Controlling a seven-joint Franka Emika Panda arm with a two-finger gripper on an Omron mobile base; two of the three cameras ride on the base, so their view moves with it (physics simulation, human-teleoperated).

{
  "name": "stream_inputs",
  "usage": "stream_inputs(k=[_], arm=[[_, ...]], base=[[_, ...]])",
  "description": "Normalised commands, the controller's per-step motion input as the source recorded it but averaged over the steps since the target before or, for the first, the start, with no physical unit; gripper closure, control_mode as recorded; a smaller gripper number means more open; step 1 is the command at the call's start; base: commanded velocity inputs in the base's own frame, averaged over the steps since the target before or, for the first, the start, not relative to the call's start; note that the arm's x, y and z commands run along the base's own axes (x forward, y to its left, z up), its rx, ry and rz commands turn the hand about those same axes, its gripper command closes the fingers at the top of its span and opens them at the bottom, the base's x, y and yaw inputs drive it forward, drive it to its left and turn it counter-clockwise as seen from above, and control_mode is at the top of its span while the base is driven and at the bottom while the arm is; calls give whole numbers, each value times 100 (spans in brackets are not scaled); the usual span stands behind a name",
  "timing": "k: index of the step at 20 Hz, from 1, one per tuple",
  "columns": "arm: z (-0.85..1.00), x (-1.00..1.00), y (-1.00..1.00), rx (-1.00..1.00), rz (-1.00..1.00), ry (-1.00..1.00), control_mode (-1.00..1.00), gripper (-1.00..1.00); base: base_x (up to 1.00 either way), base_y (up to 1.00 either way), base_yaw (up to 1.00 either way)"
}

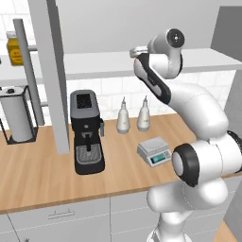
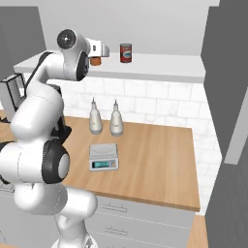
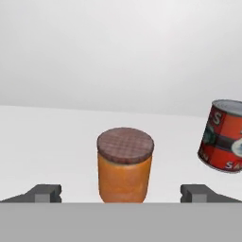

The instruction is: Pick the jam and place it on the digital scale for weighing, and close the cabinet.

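1. White arm (image 1: 198,142) fills the foreground of both base views, reaching up to the cabinet (image 2: 145,63) shelf.
2. Cabinet door (image 1: 52,71) stands open at left in the left base view; right base view shows another open door (image 2: 227,82) at right.
3. Wooden counter (image 2: 155,160) carries a coffee machine (image 1: 87,132) and a paper towel roll (image 1: 16,118), both clear in the left base view.
4. Digital scale (image 2: 103,156) sits on the counter before two white bottles (image 2: 105,118), platform bare.
5. Gripper (image 3: 124,193) open wide, fingertips (image 3: 45,193) either side of the jam (image 3: 125,165), not touching.
6. Jam stands upright on the shelf; right base view shows it at the hand, left of a red can (image 2: 126,53).
7. Yellow jar (image 1: 14,48) on the shelf, far left, left base view.
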Motion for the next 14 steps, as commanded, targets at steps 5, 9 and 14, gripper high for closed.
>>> stream_inputs(k=[5,9,14], arm=[[-7,29,0,0,0,0,-100,-100],[-2,24,0,0,0,0,-100,-100],[-3,22,0,0,0,0,-100,-100]], base=[[0,0,0],[0,0,0],[0,0,0]])
